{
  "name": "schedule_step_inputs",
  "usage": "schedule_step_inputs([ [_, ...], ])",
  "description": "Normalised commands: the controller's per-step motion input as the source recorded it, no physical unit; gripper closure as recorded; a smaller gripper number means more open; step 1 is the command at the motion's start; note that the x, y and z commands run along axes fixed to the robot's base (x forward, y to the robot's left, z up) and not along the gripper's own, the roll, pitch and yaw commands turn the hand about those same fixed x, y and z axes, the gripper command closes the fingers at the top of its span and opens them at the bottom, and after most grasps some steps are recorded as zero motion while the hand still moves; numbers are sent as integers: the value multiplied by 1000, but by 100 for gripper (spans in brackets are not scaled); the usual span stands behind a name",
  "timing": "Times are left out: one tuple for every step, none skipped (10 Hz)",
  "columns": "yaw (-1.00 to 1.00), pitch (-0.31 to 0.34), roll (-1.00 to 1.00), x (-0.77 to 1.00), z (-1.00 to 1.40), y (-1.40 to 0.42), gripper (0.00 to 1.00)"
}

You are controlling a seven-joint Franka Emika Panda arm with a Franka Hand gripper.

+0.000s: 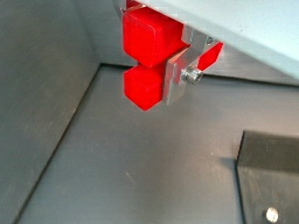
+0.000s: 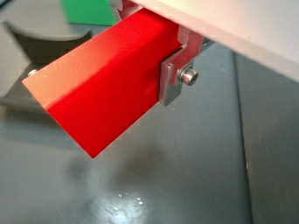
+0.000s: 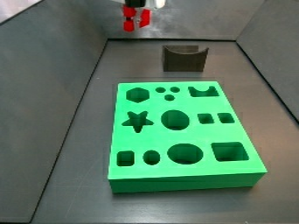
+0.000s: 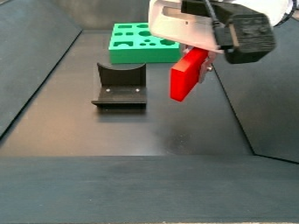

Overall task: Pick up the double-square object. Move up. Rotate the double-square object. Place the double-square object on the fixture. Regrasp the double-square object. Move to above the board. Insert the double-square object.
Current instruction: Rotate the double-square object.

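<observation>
Dark grey flooring (image 3: 70, 149) carries the green board (image 3: 181, 175) at its middle, with the notched fixture (image 3: 184, 58) set near the far edge. High above that edge, the red block (image 3: 135, 17) is pinched between the 2 fingers of the gripper (image 3: 138, 14), clear of everything.

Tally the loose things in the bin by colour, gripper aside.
Red: 1, the double-square block, held off the floor between the gripper fingers
Green: 1, the board, flat on the floor
Dark grey: 1, the fixture, standing behind the board in a side view
Total: 3
</observation>
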Motion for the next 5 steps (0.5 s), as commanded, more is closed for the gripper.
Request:
schedule_step_inputs([
  [-1000, -2, -8, -5, -3, 18, 100],
  [-1000, -2, -8, -5, -3, 18, 100],
  [-1000, -2, -8, -5, -3, 18, 100],
  [-1000, -2, -9, -5, -3, 18, 100],
  [-1000, -2, -9, -5, -3, 18, 100],
])
